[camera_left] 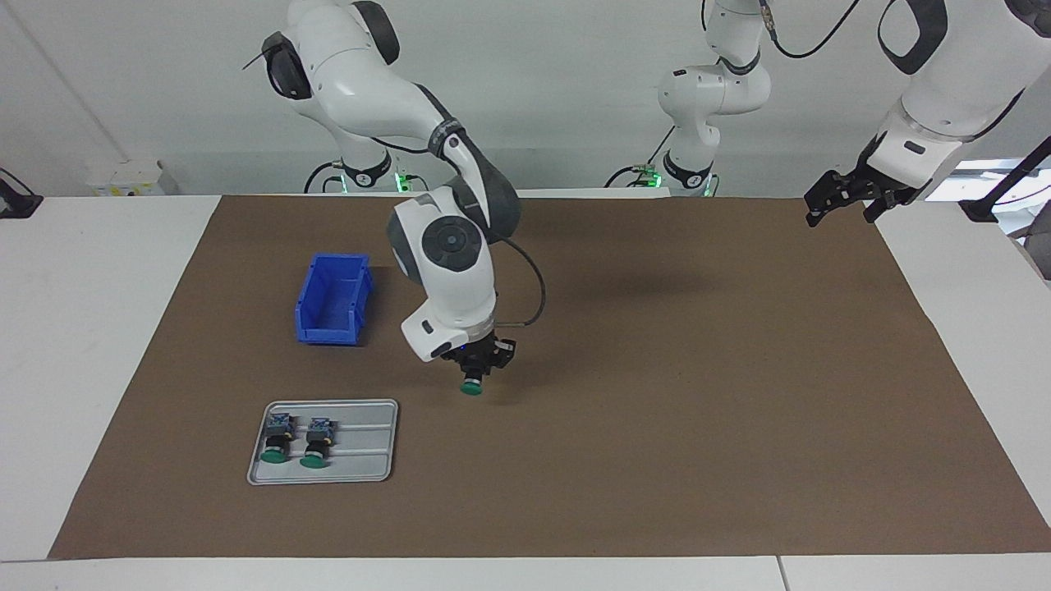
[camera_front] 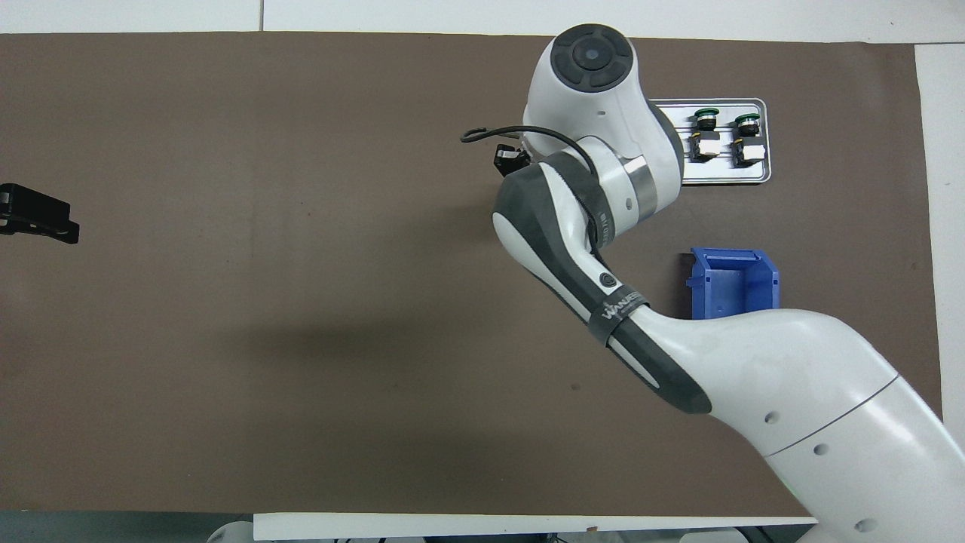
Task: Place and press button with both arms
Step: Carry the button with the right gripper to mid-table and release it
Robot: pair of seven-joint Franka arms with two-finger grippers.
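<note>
Facing view: the right claw [camera_left: 475,373] hangs above the brown mat [camera_left: 698,394], near the middle of the tabletop [camera_left: 98,328]. It is closed on a button [camera_left: 471,384], which sticks out straight below the fingertips at 6 o'clock, green cap down and clear of the mat. At about 8 o'clock from the claw lies a grey tray [camera_left: 361,443], farther from the robots, with two more buttons [camera_left: 277,439] lying side by side at its end toward the right arm's end of the tabletop, caps pointing away from the robots. At roughly 10 o'clock from the claw stands a blue bin [camera_left: 332,300], nearer to the robots than the tray. The left claw [camera_left: 846,201] waits in the air over the mat's edge at the left arm's end, at 2 o'clock from the right claw, its fingers spread open and holding nothing.

Overhead view: the right arm [camera_front: 603,188] covers its own claw and the held button; only a black corner of the claw shows beside the wrist. The tray [camera_front: 724,177] peeks out at 3 o'clock from the wrist, its two buttons [camera_front: 706,132] well apart from the claw. The bin [camera_front: 731,283] sits at 6 o'clock from the tray. The left claw [camera_front: 38,215] shows at the picture's 9 o'clock edge.
</note>
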